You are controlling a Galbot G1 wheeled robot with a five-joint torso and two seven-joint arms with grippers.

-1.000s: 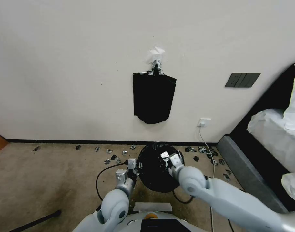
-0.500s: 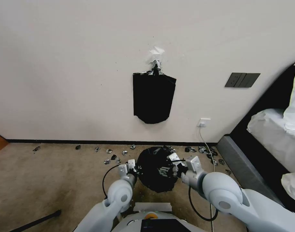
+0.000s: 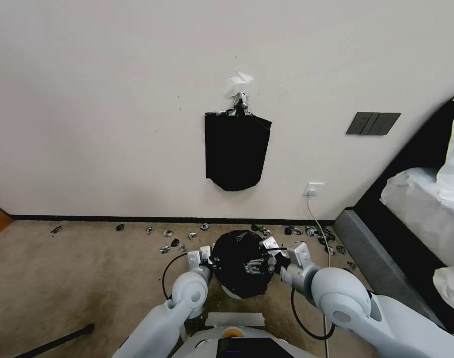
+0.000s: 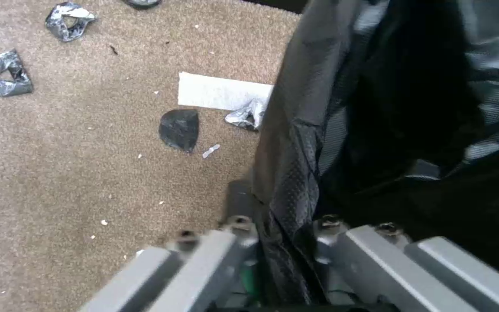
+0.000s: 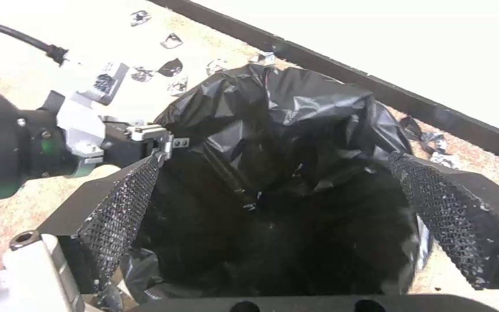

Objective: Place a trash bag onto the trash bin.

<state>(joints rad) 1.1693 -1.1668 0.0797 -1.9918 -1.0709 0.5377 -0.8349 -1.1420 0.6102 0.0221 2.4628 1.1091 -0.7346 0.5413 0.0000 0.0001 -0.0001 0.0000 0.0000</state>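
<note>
The glossy, crinkled black trash bag (image 3: 239, 261) sits open over the trash bin, a cream-white sliver (image 3: 231, 294) of which shows under the bag's near side. My left gripper (image 3: 207, 258) is at the bag's left rim. In the left wrist view the left gripper (image 4: 281, 223) is starting to open around the bag's edge (image 4: 296, 143). My right gripper (image 3: 264, 263) is at the bag's right side. In the right wrist view the right gripper (image 5: 275, 160) is open, its two textured pads (image 5: 122, 208) wide apart over the bag's mouth (image 5: 273, 130), with my left gripper (image 5: 160, 138) across from it.
A flat black bag pack (image 3: 237, 149) hangs from a silver clip on the wall above. Foil and black scraps (image 3: 177, 238) litter the carpet by the baseboard. A bed (image 3: 416, 209) stands at the right, a cable (image 3: 319, 223) drops from a wall outlet, and a white strip (image 3: 236, 318) lies near my base.
My right arm has swung from over the bag to its right side, and the gripper now reaches in from there. The left arm has moved down. The bag sits slightly lower.
</note>
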